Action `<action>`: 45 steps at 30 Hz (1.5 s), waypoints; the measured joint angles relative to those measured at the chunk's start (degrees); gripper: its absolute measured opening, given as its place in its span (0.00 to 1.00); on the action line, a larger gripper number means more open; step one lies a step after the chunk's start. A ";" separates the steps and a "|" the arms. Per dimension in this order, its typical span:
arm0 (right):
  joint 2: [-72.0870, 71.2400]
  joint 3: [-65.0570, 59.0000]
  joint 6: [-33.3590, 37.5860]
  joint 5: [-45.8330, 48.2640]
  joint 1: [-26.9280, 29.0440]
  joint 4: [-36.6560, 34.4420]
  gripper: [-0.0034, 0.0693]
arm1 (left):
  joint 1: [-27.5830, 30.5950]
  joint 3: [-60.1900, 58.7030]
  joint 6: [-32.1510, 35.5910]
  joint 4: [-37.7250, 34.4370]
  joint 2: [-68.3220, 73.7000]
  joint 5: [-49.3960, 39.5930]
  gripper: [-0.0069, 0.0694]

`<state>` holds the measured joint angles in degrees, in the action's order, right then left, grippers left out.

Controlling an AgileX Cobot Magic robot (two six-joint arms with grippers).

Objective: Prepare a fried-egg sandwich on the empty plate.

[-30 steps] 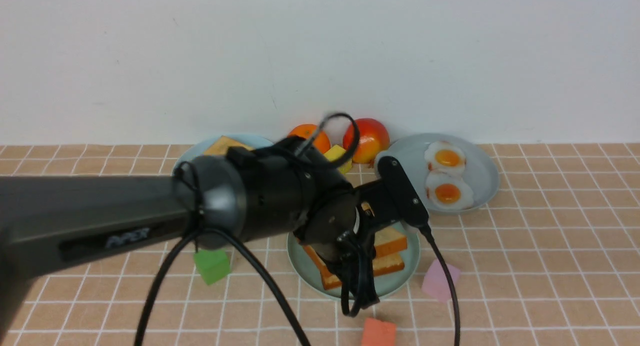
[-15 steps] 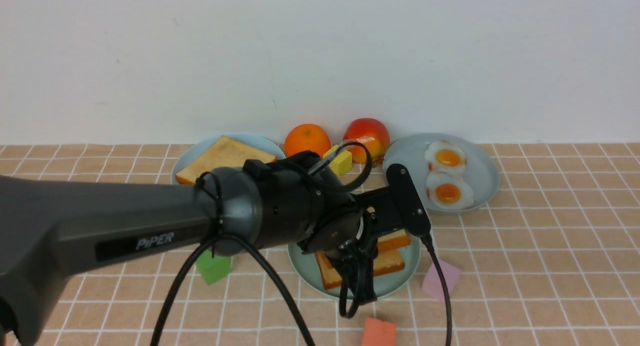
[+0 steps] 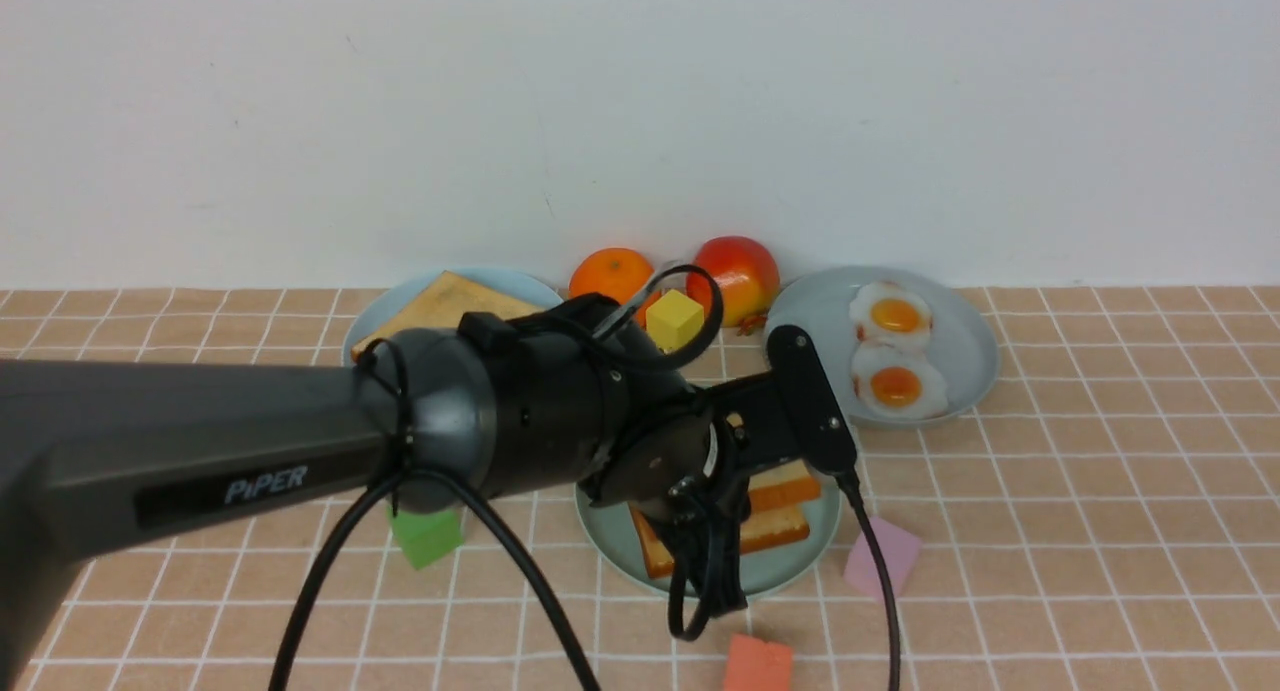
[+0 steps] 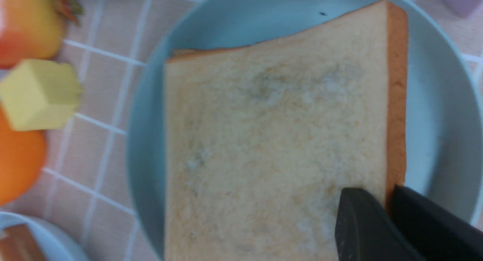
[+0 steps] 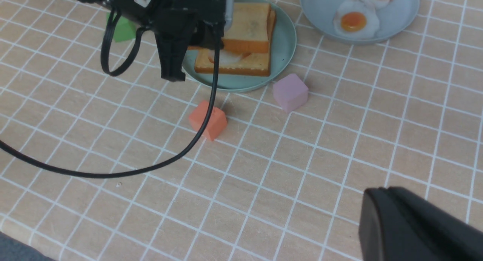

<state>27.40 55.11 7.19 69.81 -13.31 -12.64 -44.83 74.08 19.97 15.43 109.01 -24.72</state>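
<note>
The fried-egg sandwich (image 5: 241, 45) sits stacked on the empty plate (image 5: 287, 42), with the white egg (image 5: 226, 57) peeping out between its slices beneath the left gripper (image 4: 381, 200). The fingers (image 4: 362, 230) stand narrowly apart and pinch the top slice (image 4: 271, 132) by its crust edge: one on its face, one just outside by the plate's wall. To finish well, settle the slice square over the egg, part the fingers slightly, then lift straight up. The right gripper (image 5: 415, 223) hangs well away; it is nearly shut.
</note>
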 joint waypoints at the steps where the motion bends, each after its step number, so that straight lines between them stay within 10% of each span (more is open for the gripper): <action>1: 0.00 0.00 -0.07 0.00 0.00 0.00 0.08 | 0.00 -0.11 0.46 -0.75 0.12 0.16 0.19; 16: 0.00 0.00 -1.15 -0.21 0.00 -0.02 0.08 | 0.00 -0.37 0.91 -1.15 2.38 1.96 0.19; 32: 0.00 0.00 -1.15 -0.21 0.00 -0.07 0.10 | 0.00 -0.44 0.40 -4.28 -1.20 -0.73 0.62; 36: 0.00 0.00 -1.18 -0.21 0.00 -0.07 0.11 | -0.10 -0.55 -4.47 -9.47 -9.82 -1.70 0.57; 42: -0.15 0.00 -1.18 -0.21 0.00 0.00 0.11 | -0.47 -3.60 -14.80 -18.16 -35.16 -3.04 0.11; 45: -1.25 0.00 -1.18 -0.16 0.00 -0.01 0.11 | -0.47 -12.06 -15.34 -21.34 -48.46 2.84 0.07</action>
<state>26.15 55.11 6.00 69.64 -13.31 -12.64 -45.30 62.02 4.64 -5.91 60.56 -21.88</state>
